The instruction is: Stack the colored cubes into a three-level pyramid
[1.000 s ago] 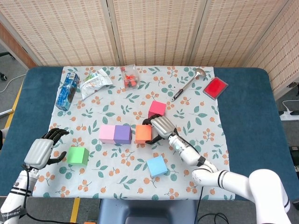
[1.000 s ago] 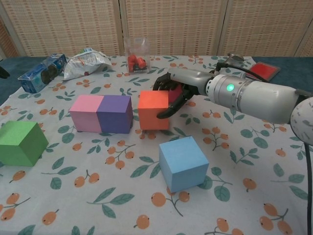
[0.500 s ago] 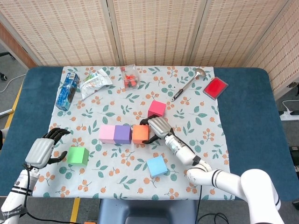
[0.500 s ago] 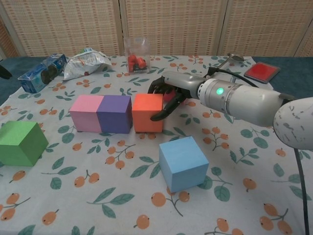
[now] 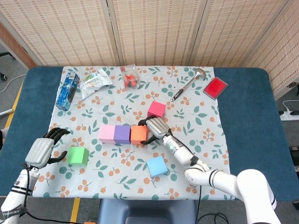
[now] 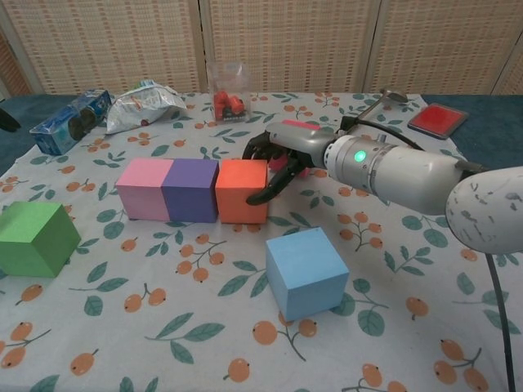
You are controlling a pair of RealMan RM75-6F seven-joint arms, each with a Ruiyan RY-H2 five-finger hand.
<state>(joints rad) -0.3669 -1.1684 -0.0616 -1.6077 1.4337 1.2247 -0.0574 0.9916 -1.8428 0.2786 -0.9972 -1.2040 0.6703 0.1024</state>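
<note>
Orange cube (image 6: pixel 242 190) sits in the right hand (image 6: pixel 282 157), seemingly gripped, touching the purple cube (image 6: pixel 193 189). Six cubes, one per colour. Left hand (image 5: pixel 43 148) loosely open, holding nothing.

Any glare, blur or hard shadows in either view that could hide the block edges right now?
Head view: even, soft light, sharp, no glare; orange cube edges clear beside the purple cube. Chest view: sharp too, faint shadows under the blue cube; the right hand covers the orange cube's right edge, and the near forearm looks bulged by the wide lens.
</note>
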